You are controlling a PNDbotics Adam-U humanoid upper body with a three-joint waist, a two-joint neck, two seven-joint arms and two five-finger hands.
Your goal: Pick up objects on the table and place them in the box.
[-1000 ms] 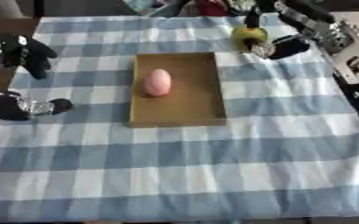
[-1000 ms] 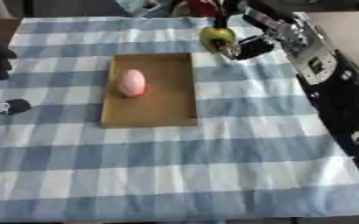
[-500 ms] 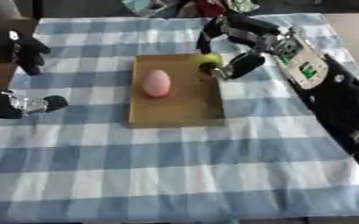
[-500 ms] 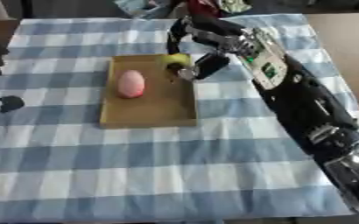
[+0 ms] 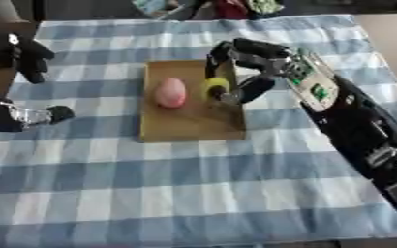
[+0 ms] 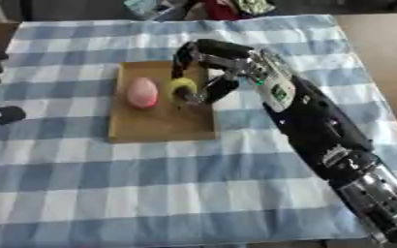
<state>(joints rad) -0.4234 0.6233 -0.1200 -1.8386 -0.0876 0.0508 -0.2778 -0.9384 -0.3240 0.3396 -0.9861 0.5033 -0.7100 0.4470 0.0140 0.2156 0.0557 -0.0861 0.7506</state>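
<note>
— Yellow fruit (image 5: 215,87), pinched between curled fingers and thumb of right hand (image 5: 246,65)?
— Yes. Held over box (image 5: 189,127), near its right wall.
— Below and left of that hand?
— Pink egg-shaped thing (image 5: 171,92), lying in box, just beside fruit, apart from fingers.
— Under the box?
— Blue-and-white checked cloth (image 5: 193,189), spread over table.
— Other hand?
— Left hand (image 5: 17,48), well away at left edge, above cloth, dark fingers drooping, relaxed, holding nothing.
— Lower at that edge?
— Dark rounded part with silver piece (image 5: 32,115); cannot tell what.
</note>
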